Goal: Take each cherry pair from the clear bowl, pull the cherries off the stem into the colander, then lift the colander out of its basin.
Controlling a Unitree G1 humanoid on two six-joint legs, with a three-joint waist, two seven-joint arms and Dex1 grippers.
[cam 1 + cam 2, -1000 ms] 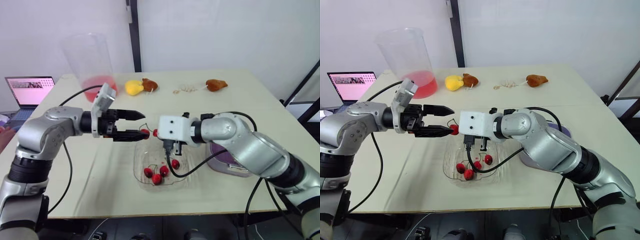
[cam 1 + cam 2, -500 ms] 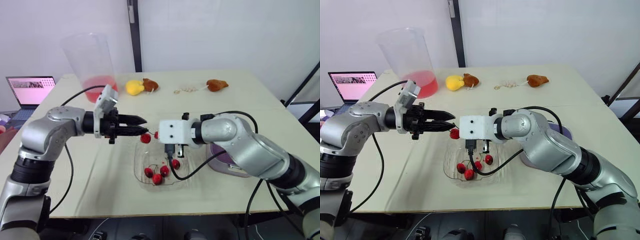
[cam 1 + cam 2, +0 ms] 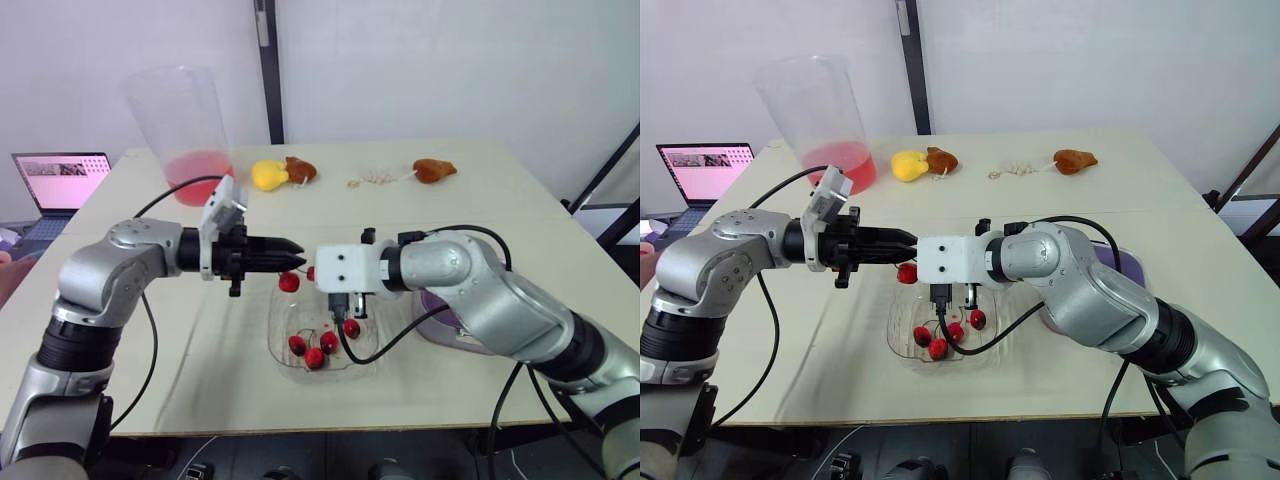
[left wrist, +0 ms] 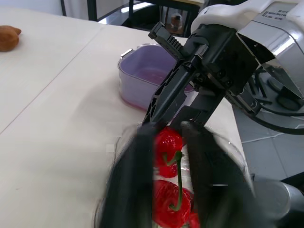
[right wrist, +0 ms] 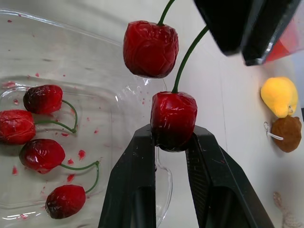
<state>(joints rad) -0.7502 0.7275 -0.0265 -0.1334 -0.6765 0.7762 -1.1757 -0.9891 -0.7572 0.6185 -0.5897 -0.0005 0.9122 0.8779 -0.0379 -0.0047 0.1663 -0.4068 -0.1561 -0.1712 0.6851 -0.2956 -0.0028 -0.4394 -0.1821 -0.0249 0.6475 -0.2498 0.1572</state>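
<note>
Cherry pair held in the air above the far left rim of the clear bowl, strung between the two arms.

Left gripper: reaches in level from the left, fingers closing on the stem ends.

Right gripper: fingers clamped on one cherry of the pair, one finger on each side of it. Its green stem runs up to the left gripper's tips. The other cherry hangs free just beside it, touched by no finger.

Bowl sits on the worktop under both grippers. Four more cherries lie in it with stems on, red specks around them.

Lilac basin on the worktop just right of the bowl, behind the right forearm. I can't make out the colander in it.

Tall beaker with red liquid far left; laptop beyond the worktop's left edge.
</note>
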